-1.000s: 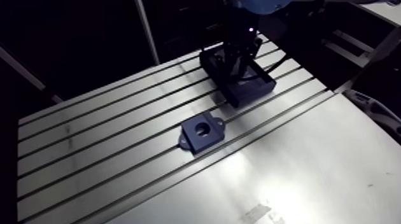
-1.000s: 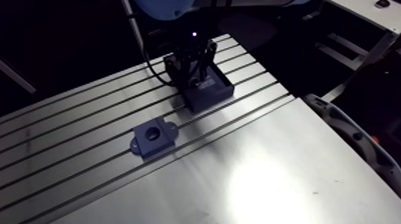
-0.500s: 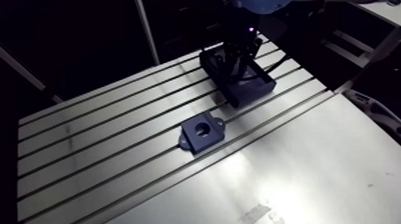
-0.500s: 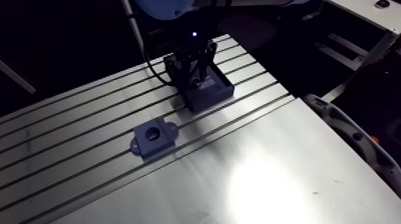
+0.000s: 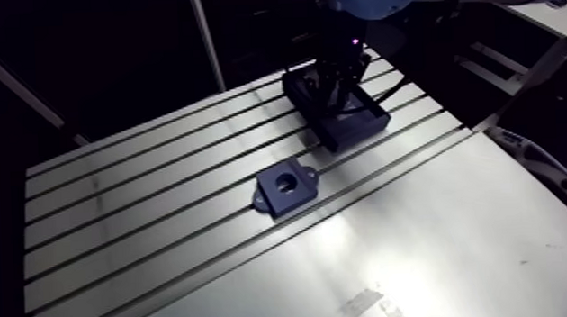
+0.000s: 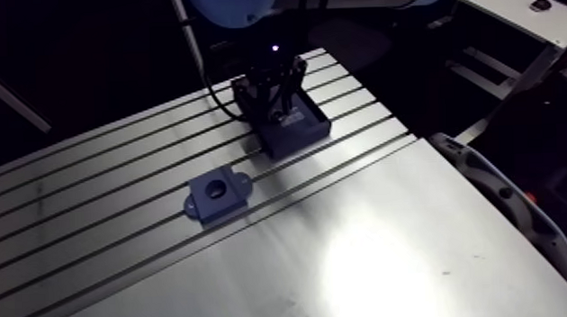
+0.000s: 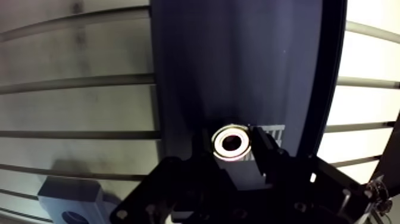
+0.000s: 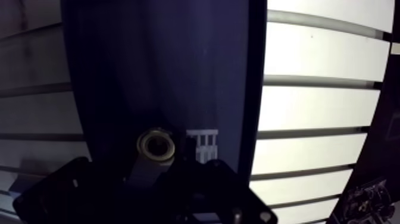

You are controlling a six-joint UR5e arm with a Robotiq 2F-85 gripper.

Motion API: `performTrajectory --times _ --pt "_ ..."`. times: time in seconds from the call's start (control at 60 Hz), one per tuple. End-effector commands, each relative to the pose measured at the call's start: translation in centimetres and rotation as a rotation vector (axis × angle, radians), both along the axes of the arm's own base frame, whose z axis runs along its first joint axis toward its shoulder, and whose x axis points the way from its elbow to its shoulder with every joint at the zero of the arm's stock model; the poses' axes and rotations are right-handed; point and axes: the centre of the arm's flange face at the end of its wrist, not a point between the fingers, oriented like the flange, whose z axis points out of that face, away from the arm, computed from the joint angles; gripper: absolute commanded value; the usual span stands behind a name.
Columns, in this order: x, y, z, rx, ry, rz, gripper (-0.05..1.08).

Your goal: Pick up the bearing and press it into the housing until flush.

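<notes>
The near stretch of the slotted worktop point(image 5: 452, 235) is bare, and on the near side of the tray point(image 5: 354, 131), well apart from it, sits the dark flanged housing point(image 5: 285, 189) with its bore point(image 5: 291, 181) facing up and nothing in it; I see no clamp on it, so a press landing off-centre could shove it along the slots rather than seat anything; farther back stands the tray itself, a dark open box that also looks loose, and a lift that snags its wall could drag or tip it; inside the tray the bearing point(image 7: 232, 143), a small bright ring, lies flat on the floor just beside a pale printed mark; the gripper point(image 6: 278, 96) is lowered into the tray right at the ring, but whether it is spread round it or already pinching it I cannot tell, since the tray's dark swallows that part; the main risk, to my mind, is a shallow or skewed hold on so thin a ring, which could let it slip out on the lift and roll into a slot, or carry it tilted so it cocks in the bore and jams short of flush.
</notes>
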Motion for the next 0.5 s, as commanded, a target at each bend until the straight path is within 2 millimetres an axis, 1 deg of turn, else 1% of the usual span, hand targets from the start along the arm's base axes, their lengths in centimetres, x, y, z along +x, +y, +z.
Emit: performTrajectory --times 0.017,0.417,0.5 --pt "-0.1 0.1 0.2 0.003 0.002 0.000 0.60" --pt "0.0 0.0 1.2 0.008 0.017 0.000 0.63" --pt "0.1 0.0 1.8 0.010 0.025 -0.001 0.64"
